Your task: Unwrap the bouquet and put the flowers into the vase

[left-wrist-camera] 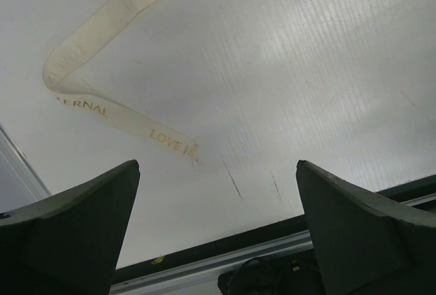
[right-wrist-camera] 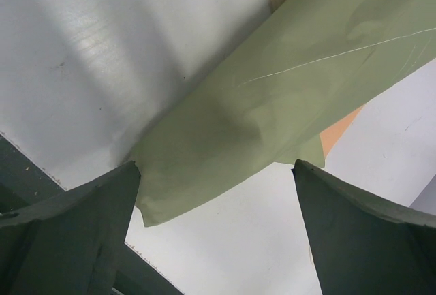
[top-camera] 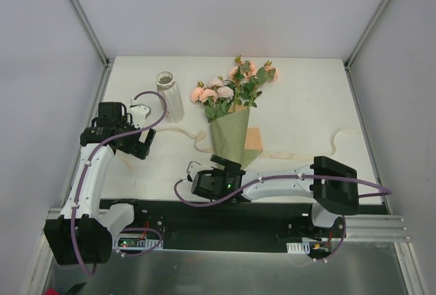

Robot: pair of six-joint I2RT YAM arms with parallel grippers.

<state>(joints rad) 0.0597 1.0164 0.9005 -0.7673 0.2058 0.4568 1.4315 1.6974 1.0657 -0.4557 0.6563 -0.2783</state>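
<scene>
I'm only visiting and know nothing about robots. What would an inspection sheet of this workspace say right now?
Surface: white table, with faint dark scuffs near the front edge.
Job's things: bouquet lying wrapped in green paper, with its flowers pointing to the far side; white vase to its left, no flowers in it.
Clutter: cream ribbon trailing on the table on both sides of the bouquet.
Grippers: left pincer open above the table, holding nothing; right pincer open, with the paper's narrow end lying between its fingers.
Cables: purple cables run along both arms.
Surroundings: white walls and metal frame posts; nothing else seen.
</scene>
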